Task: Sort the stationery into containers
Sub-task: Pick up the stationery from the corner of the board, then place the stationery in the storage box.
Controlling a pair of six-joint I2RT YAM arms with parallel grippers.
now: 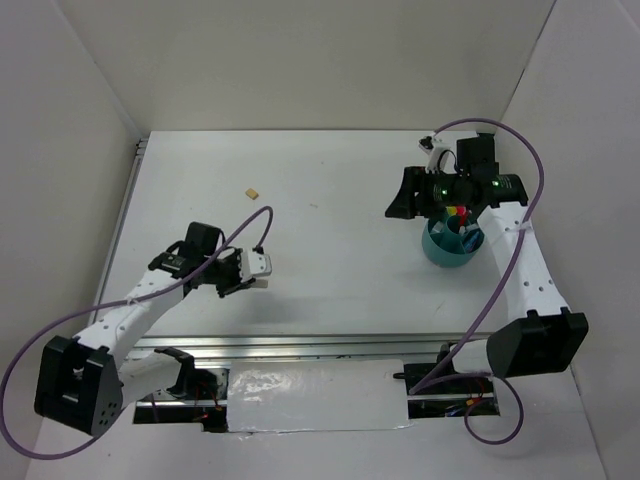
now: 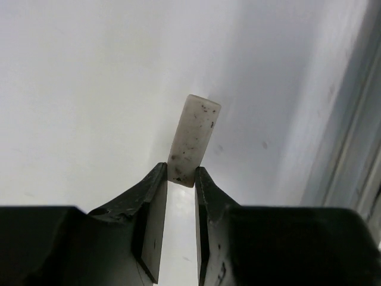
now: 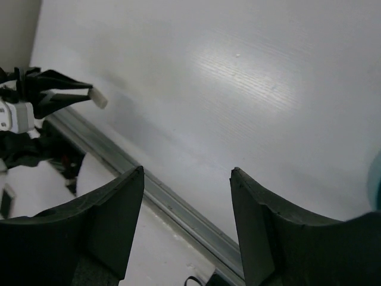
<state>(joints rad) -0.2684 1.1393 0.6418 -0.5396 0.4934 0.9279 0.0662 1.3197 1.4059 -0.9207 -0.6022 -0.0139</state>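
My left gripper is shut on a pale grey speckled eraser, held by its lower end above the white table; most of the eraser sticks out past the fingertips. The round teal cup stands at the right with red and yellow items showing inside. My right gripper is open and empty, just left of the cup and above it; its jaws stand wide apart in the right wrist view. A small tan eraser lies on the table at the back left. Blue and white items also show in the cup.
A metal rail runs along the table's near edge, and it also shows in the right wrist view. White walls enclose the table on the left, back and right. My left gripper with the eraser shows far off in the right wrist view.
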